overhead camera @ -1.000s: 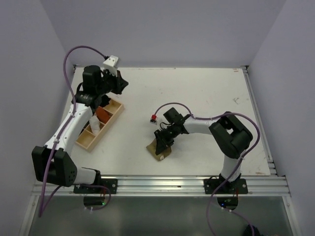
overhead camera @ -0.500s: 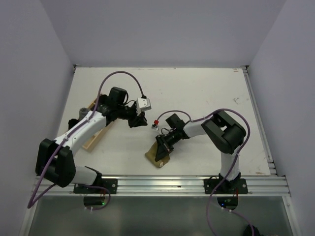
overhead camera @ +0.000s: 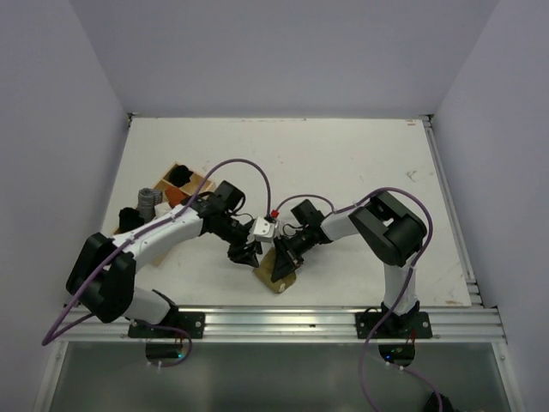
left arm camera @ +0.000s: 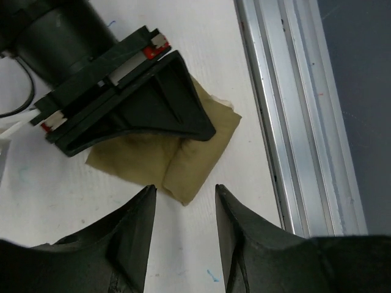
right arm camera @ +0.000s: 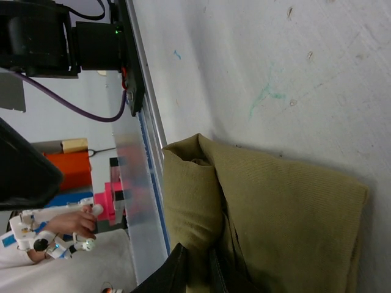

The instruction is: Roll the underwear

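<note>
The underwear [overhead camera: 281,273] is a small olive-khaki cloth lying near the table's front edge, with one side rolled into a thick fold [left arm camera: 190,163]. My right gripper [overhead camera: 282,251] lies low over it and is shut on that fold, its fingers [right arm camera: 181,264] pinching the cloth [right arm camera: 287,207]. My left gripper [overhead camera: 245,254] is just left of the cloth. In the left wrist view my left gripper [left arm camera: 185,188] stands open, its tips either side of the roll's near corner and nothing clamped between them. The right gripper's black finger [left arm camera: 165,107] covers the cloth's middle.
A wooden divided tray [overhead camera: 202,181] sits at the left, holding an orange-red cloth [overhead camera: 175,198] and a black item [overhead camera: 179,174]. A grey item [overhead camera: 147,199] lies in it too. The aluminium rail [overhead camera: 292,321] runs along the front edge, close to the underwear [left arm camera: 293,91].
My left arm has swung from the tray at the back left down to the underwear, and its jaws have opened. The right gripper has stayed on the cloth.
</note>
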Controlling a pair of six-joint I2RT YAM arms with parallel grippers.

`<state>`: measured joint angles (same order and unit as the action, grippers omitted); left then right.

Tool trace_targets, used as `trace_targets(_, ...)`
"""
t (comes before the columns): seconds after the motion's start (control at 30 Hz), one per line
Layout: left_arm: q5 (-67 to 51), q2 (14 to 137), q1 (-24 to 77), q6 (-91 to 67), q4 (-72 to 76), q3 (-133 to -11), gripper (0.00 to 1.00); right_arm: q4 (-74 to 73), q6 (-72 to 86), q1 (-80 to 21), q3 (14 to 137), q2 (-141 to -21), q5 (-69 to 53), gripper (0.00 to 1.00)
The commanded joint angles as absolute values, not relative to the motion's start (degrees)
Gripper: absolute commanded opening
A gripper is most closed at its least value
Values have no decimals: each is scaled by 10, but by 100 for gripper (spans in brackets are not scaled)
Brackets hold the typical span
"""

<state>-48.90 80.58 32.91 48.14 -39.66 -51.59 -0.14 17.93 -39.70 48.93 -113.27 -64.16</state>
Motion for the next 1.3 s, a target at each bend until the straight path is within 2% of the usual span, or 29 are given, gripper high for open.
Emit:
trace_targets(0.0, -507, 827, 360, 520, -416, -515, 48, -24, 149, -395, 483, -1156, -587, 20)
trace_targets(0.4, -480, 924, 412, 550, -378, -524, 51, -51, 132, -394, 494, -1158, -586, 21)
trace_targets(0.67, -475, 976, 420, 559, -350, -540, 50, -70, 118, -395, 504, -1160, -584, 21)
trace_targets(0.77, -484, 1003, 424, 569, -362, -557, 40, -82, 113, -394, 510, -1160, -582, 22)
trace_targets(0.87, -503, 1042, 426, 598, -412, -590, 26, -107, 102, -393, 517, -1143, -554, 24)
trace_targets(0.97, -507, 1083, 426, 632, -473, -625, 7, -127, 105, -387, 512, -1100, -512, 30)
trace_targets(1.1, -512, 1114, 425, 635, -504, -653, 0, -121, 151, -374, 489, -1047, -456, 36)
trace_targets(1.27, -516, 1149, 421, 632, -525, -679, 0, -120, 211, -338, 432, -1008, -424, 43)
